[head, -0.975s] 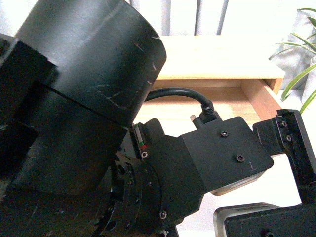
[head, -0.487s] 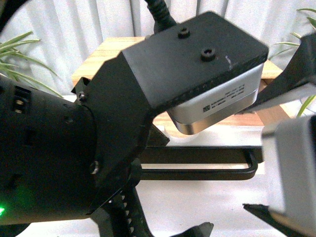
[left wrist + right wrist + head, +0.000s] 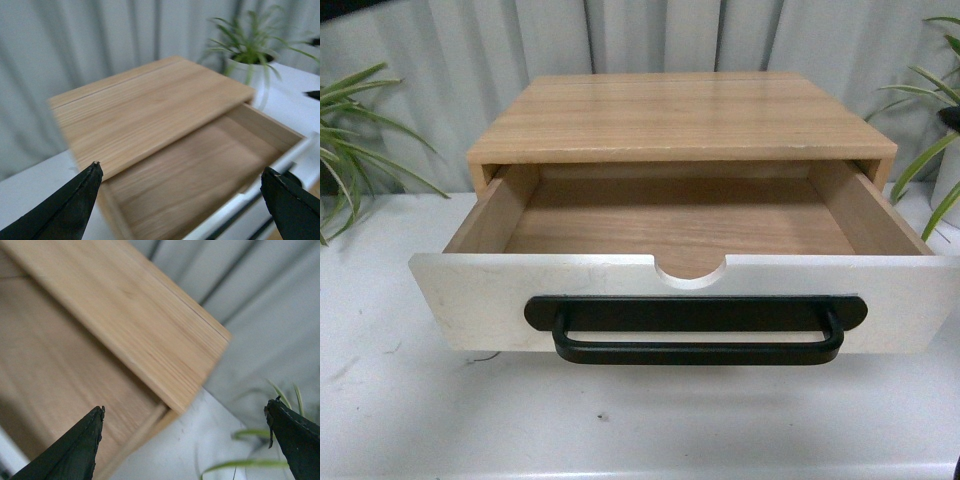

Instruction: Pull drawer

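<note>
The drawer (image 3: pixel 470 295) stands pulled well out of its light wood cabinet (image 3: pixel 680 115) in the front view. Its white front carries a long black bar handle (image 3: pixel 698 348) and a half-round notch (image 3: pixel 690 275) in the top edge; the light wood inside holds nothing. Only bits of the arms show at the edges of the front view. My left gripper (image 3: pixel 182 175) hangs open above the drawer (image 3: pixel 200 170), apart from it. My right gripper (image 3: pixel 185 412) is open too, high over the cabinet's corner (image 3: pixel 200 365) and the drawer's side wall (image 3: pixel 135 440), touching nothing.
The cabinet sits on a white tabletop (image 3: pixel 620 420) before a grey curtain (image 3: pixel 650 35). Green plants stand at the left (image 3: pixel 350 130) and right (image 3: pixel 930 140); the right one has a white pot (image 3: pixel 245 67).
Both arms, which filled the front view close to the camera, have mostly moved out of it. The drawer stands as far out as before.
</note>
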Motion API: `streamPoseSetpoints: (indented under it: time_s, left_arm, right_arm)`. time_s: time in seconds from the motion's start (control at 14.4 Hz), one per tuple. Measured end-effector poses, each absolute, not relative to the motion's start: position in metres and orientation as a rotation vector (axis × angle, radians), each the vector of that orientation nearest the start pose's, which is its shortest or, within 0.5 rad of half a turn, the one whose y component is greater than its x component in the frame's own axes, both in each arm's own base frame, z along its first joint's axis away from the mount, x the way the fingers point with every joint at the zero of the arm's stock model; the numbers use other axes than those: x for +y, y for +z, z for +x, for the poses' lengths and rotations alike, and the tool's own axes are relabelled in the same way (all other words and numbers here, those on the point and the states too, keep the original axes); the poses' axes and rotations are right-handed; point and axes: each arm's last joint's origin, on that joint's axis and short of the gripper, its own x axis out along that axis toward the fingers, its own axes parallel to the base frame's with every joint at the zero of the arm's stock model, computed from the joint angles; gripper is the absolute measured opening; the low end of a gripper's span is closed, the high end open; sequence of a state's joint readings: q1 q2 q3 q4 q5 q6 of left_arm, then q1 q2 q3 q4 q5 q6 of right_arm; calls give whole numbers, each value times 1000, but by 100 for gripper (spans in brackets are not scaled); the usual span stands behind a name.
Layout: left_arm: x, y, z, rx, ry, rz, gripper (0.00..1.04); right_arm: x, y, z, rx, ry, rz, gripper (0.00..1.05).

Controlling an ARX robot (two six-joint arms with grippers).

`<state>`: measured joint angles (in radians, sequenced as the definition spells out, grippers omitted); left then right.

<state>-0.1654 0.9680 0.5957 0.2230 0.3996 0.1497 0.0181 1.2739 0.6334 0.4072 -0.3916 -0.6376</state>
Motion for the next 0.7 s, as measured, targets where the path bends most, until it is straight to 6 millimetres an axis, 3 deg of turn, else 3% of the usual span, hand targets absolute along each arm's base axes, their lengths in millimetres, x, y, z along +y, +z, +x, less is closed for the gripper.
streamPoseSetpoints:
  time_s: [0.07, 0.14, 0.28, 0.42, 0.49, 0.63, 0.7]
  left_arm:
    - [-17, 263, 205, 130, -388, 29, 98]
    - [-3, 256, 202, 155, -305, -18, 98]
    - [20, 241, 197, 169, -183, -103, 98]
    - [53, 216, 178, 171, 35, -214, 98]
    - [64, 203, 166, 72, 51, -150, 87]
    - [47, 184, 146, 26, -2, -54, 64]
    - [39, 184, 143, 14, -16, -31, 51]
  right_arm:
    - [-4, 227, 267, 155, 349, -381, 98]
    - [-12, 222, 264, 181, 308, -277, 98]
    - [-21, 212, 258, 214, 255, -92, 98]
    - [-28, 201, 245, 214, 180, 149, 98]
    - [-25, 201, 231, 78, 76, 102, 86]
    - [-9, 194, 192, 47, -5, 33, 62]
    - [0, 188, 173, 64, 15, 19, 49]
